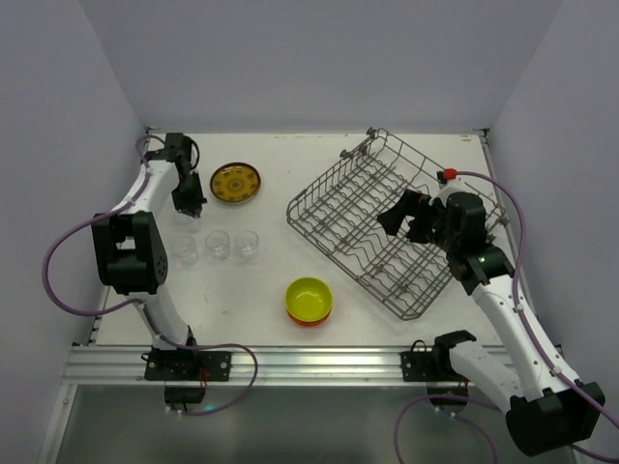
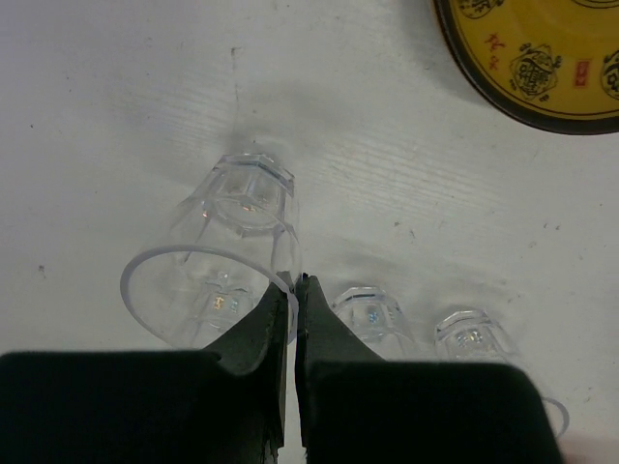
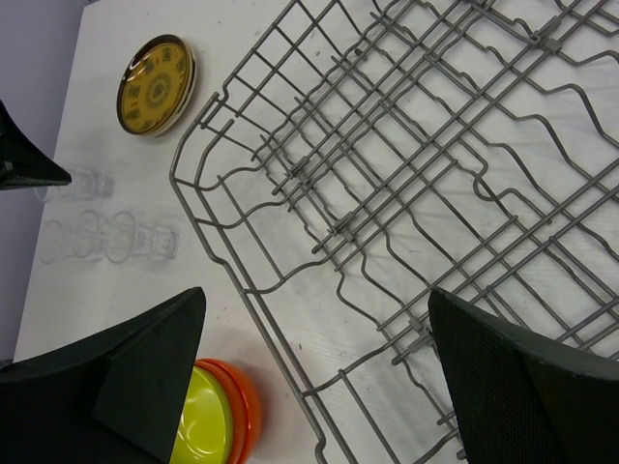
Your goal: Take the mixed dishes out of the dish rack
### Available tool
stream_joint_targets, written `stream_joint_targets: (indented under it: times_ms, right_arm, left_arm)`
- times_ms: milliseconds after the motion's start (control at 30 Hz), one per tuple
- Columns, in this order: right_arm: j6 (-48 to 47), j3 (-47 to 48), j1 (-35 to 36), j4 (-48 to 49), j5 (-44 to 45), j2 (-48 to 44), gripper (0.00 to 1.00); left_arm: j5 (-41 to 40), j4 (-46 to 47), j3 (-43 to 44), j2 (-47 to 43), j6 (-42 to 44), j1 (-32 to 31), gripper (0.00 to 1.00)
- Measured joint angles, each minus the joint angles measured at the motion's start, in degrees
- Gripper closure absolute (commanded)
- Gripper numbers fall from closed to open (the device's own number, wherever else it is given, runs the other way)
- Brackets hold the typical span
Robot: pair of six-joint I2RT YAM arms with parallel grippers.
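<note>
Pale lilac walls box in a white worktop [image 1: 261, 290]. The dish rack [image 1: 387, 227] lies skewed at 3 o'clock, under the right fingers [image 3: 145, 358], which are spread wide. The patterned plate [image 1: 235, 183] is at 11, the glasses [image 1: 220, 244] at 9, and the yellow-green bowl [image 1: 309, 296] sits on an orange bowl [image 1: 311, 320] at 6. At one glass's rim the left fingers [image 2: 324, 333] are pressed together.

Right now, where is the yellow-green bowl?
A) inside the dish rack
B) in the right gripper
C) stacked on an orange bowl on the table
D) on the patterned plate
C: the yellow-green bowl sits nested on an orange bowl on the table, outside the dish rack.
</note>
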Motion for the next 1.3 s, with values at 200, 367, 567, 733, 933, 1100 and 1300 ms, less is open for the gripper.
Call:
stream_joint_targets:
  times_ms: [200, 367, 567, 733, 933, 1100, 1300]
  right_arm:
    - [-0.26, -0.83, 0.00, 0.28, -0.02, 0.02, 0.01]
    - [-0.52, -1.03, 0.00, 0.42, -0.02, 0.02, 0.01]
    - [-0.55, -1.57, 0.00, 0.79, -0.04, -0.02, 0.01]
    - [-0.57, -1.86, 0.00, 0.87, -0.07, -0.04, 0.01]
    - [-0.57, -1.88, 0.00, 0.90, -0.13, -0.11, 0.01]
    - [-0.57, -1.88, 0.00, 0.94, -0.31, -0.11, 0.01]
    - [-0.57, -2.43, 0.00, 1.75, -0.52, -0.11, 0.01]
  left_arm:
    - [-1.27, -1.05, 1.68, 0.09, 0.66, -1.44, 1.00]
    - [-1.97, -2.19, 2.23, 1.27, 1.29, -2.10, 0.98]
    - [-2.56, -3.28, 2.58, 3.13, 1.44, -4.59, 0.94]
    - [-2.54, -3.61, 3.98, 3.65, 1.44, -6.64, 0.93]
    - [-4.09, -3.80, 4.17, 3.69, 1.44, -6.78, 0.92]
    - [-4.52, -3.87, 4.15, 3.72, 1.51, -6.78, 0.90]
    - [-4.13, -3.65, 3.50, 3.80, 1.90, -6.78, 0.86]
